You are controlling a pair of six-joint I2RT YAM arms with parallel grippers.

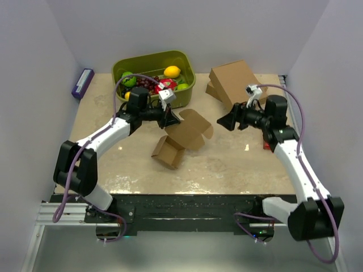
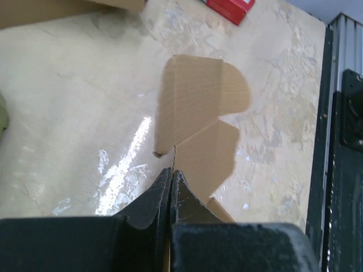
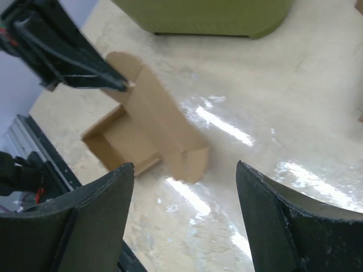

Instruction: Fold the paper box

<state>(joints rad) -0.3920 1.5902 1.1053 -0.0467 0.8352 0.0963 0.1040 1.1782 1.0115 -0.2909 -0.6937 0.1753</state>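
Note:
The brown paper box (image 1: pixel 184 136) lies partly folded at the middle of the table, its open tray (image 1: pixel 168 152) toward the front and its lid flaps raised. My left gripper (image 1: pixel 170 119) is shut on the edge of a lid flap at the box's back left. In the left wrist view the jaws (image 2: pixel 172 173) pinch the thin cardboard edge, with the flaps (image 2: pixel 198 107) beyond. My right gripper (image 1: pixel 226 122) is open and empty, just right of the box. In the right wrist view its fingers (image 3: pixel 184 170) frame the box (image 3: pixel 153 124).
A green bin (image 1: pixel 190 79) of fruit stands at the back. A stack of flat cardboard (image 1: pixel 232 82) lies at the back right. A purple item (image 1: pixel 83 83) lies at the far left, and a red item (image 1: pixel 266 146) sits by the right arm.

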